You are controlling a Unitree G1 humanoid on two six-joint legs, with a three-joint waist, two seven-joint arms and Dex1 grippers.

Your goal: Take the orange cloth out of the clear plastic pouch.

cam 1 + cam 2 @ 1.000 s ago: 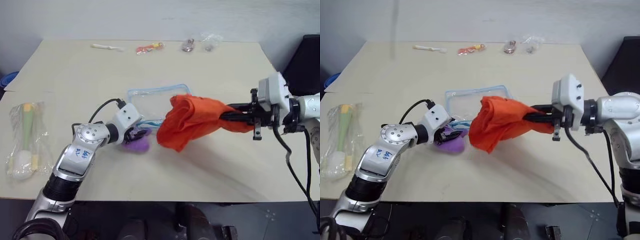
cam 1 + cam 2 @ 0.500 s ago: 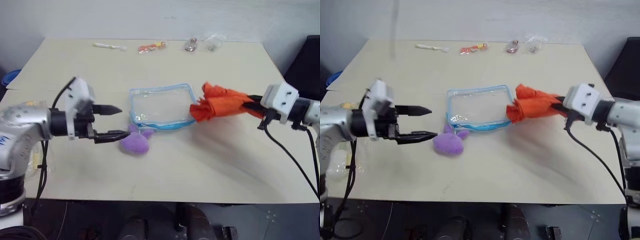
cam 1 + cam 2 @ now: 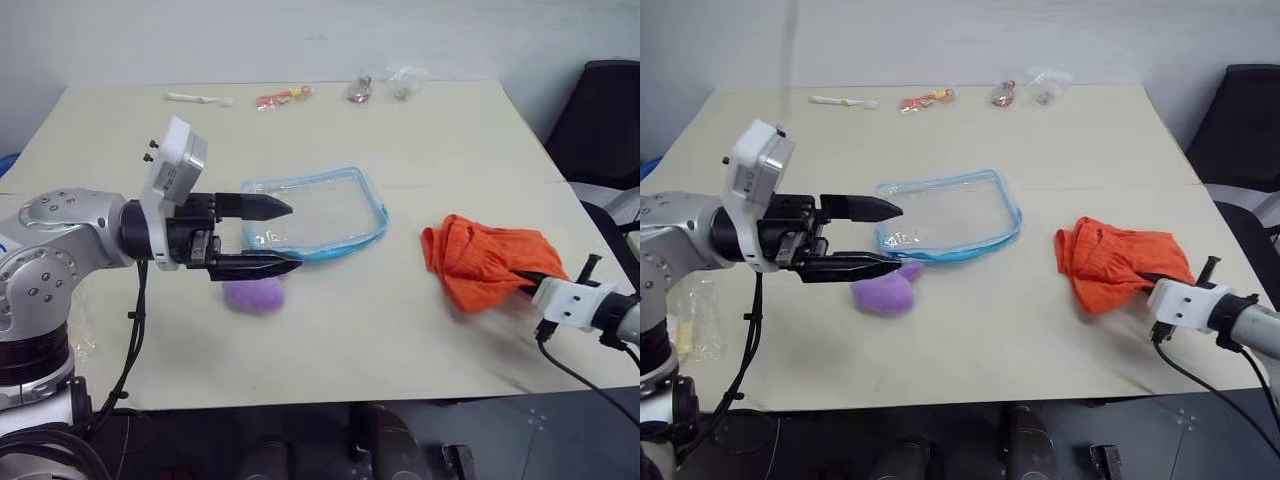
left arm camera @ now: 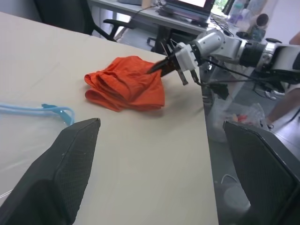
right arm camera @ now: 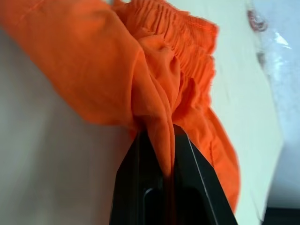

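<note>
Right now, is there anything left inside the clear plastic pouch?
Nothing shows through the clear plastic pouch; it lies flat and looks empty. The orange cloth lies outside on the table, pinched by the right gripper. The left gripper's open fingers cover one corner.

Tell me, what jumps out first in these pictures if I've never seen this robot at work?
The bright orange crumpled cloth near the table's right edge, a fold pinched in the shut right gripper. At the table's middle lies the flat clear plastic pouch with light blue trim, with a small purple plush toy beside it. The left gripper hangs over the pouch's left end, fingers wide open.
</note>
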